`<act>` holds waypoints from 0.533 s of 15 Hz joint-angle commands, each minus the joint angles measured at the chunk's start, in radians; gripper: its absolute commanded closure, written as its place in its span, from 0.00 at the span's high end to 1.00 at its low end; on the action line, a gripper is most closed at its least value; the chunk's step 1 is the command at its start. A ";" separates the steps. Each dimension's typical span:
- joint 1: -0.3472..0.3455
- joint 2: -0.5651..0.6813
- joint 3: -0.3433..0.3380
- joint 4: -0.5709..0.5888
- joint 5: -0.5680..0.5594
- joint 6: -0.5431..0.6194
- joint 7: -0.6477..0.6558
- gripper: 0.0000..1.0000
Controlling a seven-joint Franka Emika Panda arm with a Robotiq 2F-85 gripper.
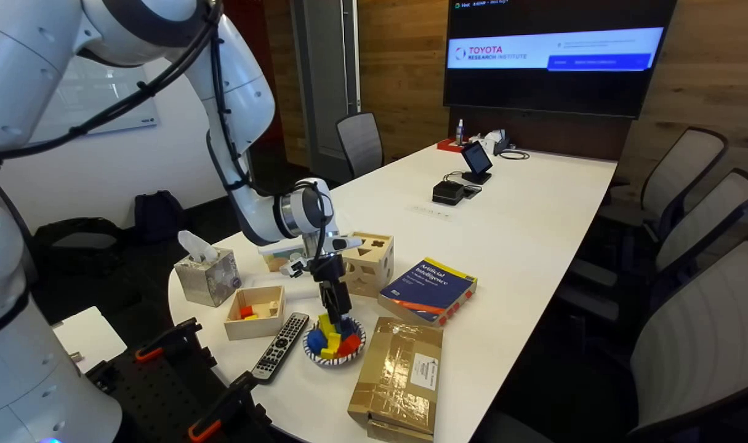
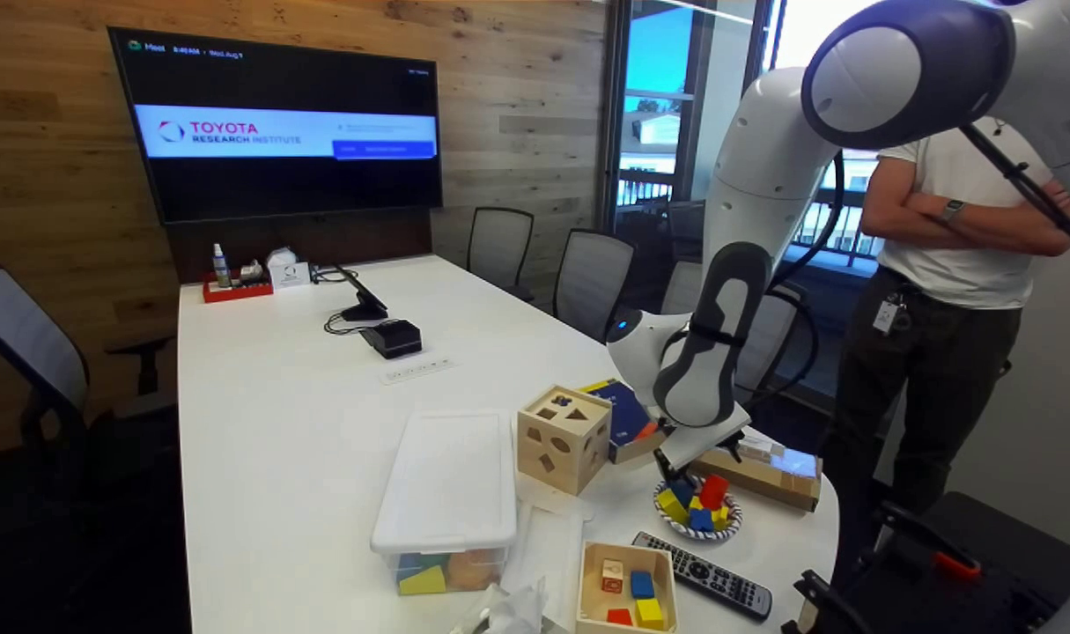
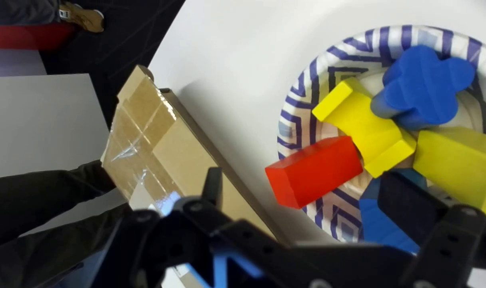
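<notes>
The fingers [image 3: 405, 202] are released and spread wide, pointing down at a striped bowl [image 3: 297, 116] near the rounded end of the bench [image 1: 497, 246]. In the wrist view one finger overlaps a dark blue block [image 3: 381, 222] in the bowl; whether they touch, I cannot tell. The bowl also holds a red block [image 3: 315, 172] beside its rim, a notched yellow block [image 3: 365, 124], a blue flower-shaped block [image 3: 427, 88] and a bigger yellow block [image 3: 459, 168]. A cardboard box [image 1: 395, 369] lies just beside the bowl, between it and a long edge of the bench. On the bowl's other side lies a remote [image 1: 281, 347], then a wooden tray [image 1: 253, 330] with small blocks [image 2: 642, 584] inside, and a tissue box [image 1: 207, 280] near the bench's rounded edge. Further from that end sit a book [image 1: 428, 286], a wooden cube [image 2: 563, 440] with shaped holes and a lidded plastic bin [image 2: 451, 484]. A person [image 2: 953, 273] stands near the rounded end, arms folded.
</notes>
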 commanded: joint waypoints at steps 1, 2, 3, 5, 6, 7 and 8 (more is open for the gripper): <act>0.001 -0.001 -0.003 -0.002 0.004 0.002 -0.003 1.00; 0.001 -0.002 -0.004 -0.004 0.003 0.004 -0.003 1.00; 0.001 -0.004 -0.004 -0.005 0.003 0.004 -0.003 1.00; 0.001 -0.005 -0.004 -0.006 0.003 0.004 -0.003 1.00; 0.001 -0.005 -0.004 -0.006 0.003 0.004 -0.003 1.00; 0.001 -0.005 -0.004 -0.006 0.003 0.005 -0.003 1.00; 0.000 -0.006 -0.003 -0.005 0.004 0.003 -0.005 1.00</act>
